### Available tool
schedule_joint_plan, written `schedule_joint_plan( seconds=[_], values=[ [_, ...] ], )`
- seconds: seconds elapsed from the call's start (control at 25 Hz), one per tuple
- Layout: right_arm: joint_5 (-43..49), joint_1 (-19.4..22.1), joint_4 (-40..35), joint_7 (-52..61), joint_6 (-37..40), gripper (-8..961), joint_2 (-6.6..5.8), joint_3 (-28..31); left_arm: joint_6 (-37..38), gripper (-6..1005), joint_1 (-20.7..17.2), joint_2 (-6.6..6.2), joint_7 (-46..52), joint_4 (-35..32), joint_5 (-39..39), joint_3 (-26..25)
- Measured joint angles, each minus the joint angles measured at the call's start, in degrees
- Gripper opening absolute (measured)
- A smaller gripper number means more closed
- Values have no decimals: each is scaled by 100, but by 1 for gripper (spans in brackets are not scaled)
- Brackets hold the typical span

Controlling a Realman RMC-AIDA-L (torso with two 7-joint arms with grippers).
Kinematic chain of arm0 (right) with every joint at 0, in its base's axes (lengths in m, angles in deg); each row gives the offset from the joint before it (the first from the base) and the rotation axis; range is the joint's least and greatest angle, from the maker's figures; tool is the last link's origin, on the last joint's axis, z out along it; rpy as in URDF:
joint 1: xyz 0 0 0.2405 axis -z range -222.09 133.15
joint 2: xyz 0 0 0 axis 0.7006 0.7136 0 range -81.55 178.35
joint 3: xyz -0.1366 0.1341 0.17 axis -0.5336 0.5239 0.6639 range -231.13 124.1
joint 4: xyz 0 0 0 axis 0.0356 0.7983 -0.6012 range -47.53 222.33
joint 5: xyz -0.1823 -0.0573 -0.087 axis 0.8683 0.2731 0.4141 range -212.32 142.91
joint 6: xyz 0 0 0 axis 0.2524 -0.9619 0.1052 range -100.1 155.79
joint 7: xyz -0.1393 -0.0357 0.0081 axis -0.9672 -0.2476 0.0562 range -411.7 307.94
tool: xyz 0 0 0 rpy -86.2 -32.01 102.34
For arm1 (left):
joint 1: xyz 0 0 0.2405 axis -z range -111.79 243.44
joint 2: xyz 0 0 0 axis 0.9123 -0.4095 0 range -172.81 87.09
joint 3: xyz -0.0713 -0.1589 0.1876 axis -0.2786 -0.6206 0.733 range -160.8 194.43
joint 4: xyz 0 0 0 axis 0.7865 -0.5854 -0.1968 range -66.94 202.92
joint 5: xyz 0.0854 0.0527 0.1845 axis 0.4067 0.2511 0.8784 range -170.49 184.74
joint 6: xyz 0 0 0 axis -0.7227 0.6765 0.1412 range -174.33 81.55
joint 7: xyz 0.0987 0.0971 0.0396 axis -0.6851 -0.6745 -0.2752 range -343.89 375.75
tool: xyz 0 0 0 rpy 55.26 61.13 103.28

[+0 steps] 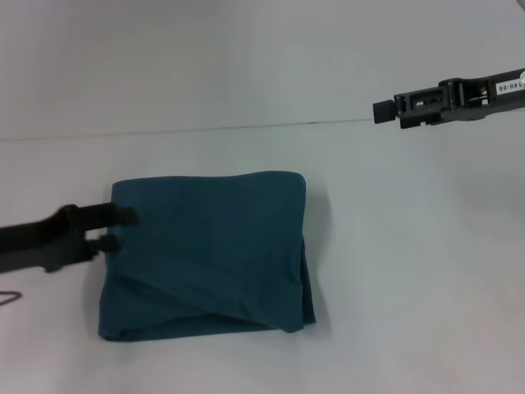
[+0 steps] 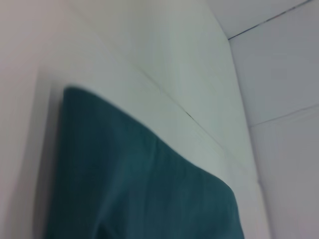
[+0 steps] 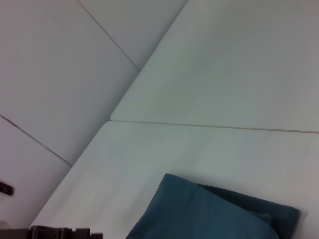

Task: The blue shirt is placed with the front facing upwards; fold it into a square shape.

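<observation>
The blue shirt (image 1: pixel 209 254) lies on the white table (image 1: pixel 410 287) as a folded, roughly square teal slab, a little left of the middle of the head view, with its print and neck label out of sight. Its far edge runs straight and its far right corner is rounded; a diagonal fold crosses the near part, and the near right corner shows layers stacked on one another, slightly uneven along the bottom hem. The left gripper (image 1: pixel 117 229) reaches in from the left at the shirt's left edge, its two dark fingers spread apart with one above the other, the upper fingertip (image 1: pixel 127 215) over the cloth near the far left corner and the lower one at the very edge. It looks released rather than pinching the cloth, though whether a fingertip touches the fabric is hard to judge from this angle. The left wrist view shows only the teal cloth (image 2: pixel 144 189) close up against the white surface. The right gripper (image 1: pixel 384 110) hangs well apart from the shirt, up at the far right above the seam in the table; I cannot tell how it is set, as it is seen side-on. The right wrist view looks down on one corner of the shirt (image 3: pixel 209 214) with the table stretching beyond it.
</observation>
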Motion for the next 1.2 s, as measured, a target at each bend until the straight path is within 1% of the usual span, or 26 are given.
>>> schedule_joint_plan(
  seconds=[0.08,0.12,0.24,0.28,0.52,0.6,0.68,0.8,0.92,0.96,1.0,1.08,1.2],
  values=[
    [0,-4,4,-15,22,884,8,-3,-218,593,33,-22,-27,510,-113,-11],
    [0,-6,4,-15,29,884,10,-5,-218,626,33,-22,-27,510,-113,-11],
    [0,-13,4,-13,43,884,11,-15,-518,723,13,22,-60,718,-104,12],
    [7,-20,4,-13,46,884,15,-22,-672,723,9,44,-109,841,-68,46],
    [38,-46,4,-10,47,883,32,-215,-772,723,88,30,-184,1043,76,274],
    [40,-56,4,-1,48,883,35,-319,-676,723,90,21,-211,973,84,272],
    [41,-68,4,5,47,883,40,-374,-379,723,14,21,-324,753,-94,132],
    [47,-134,5,21,114,883,46,-473,103,723,-152,17,-469,328,-403,-281],
    [241,-362,178,137,204,883,61,-901,444,724,-317,-53,-448,-43,-464,-678],
    [368,-478,270,199,207,883,81,-1068,483,724,-345,-71,-437,-84,-461,-761],
    [585,-607,379,286,121,883,126,-1205,515,724,-376,-89,-427,-109,-455,-855],
    [1009,-834,520,466,-160,883,262,-1327,529,724,-413,-108,-427,-125,-442,-992],
    [1357,-1004,577,767,-901,883,500,-1331,505,724,-421,-118,-430,-117,-418,-1035]
  ],
)
